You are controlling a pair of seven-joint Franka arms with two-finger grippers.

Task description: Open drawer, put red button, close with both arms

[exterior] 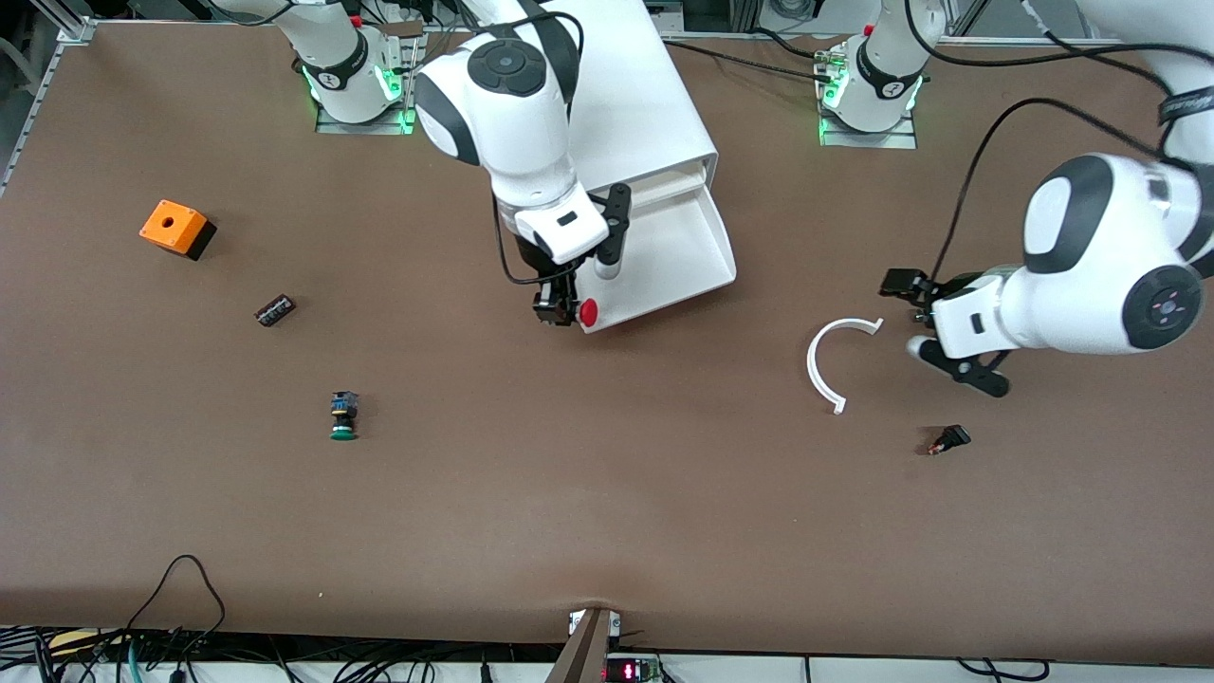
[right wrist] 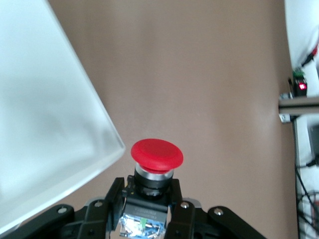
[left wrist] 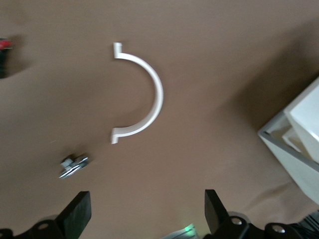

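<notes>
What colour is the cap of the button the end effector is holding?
Red; the red button shows best in the right wrist view, gripped by the right end effector.

Both arms are glossy white, built of rounded segments with black bands at the joints. A round black cap with a ring of small dimples closes the right arm's (exterior: 512, 104) big joint; the left arm's (exterior: 1110, 256) matching cap carries small pinkish marks. Thin black cables loop along each arm down to the wrist. The bases glow green at their feet. The right gripper (exterior: 560, 308) and left gripper (exterior: 934, 346) are matte black, with silver screw heads showing on their finger mounts.
</notes>
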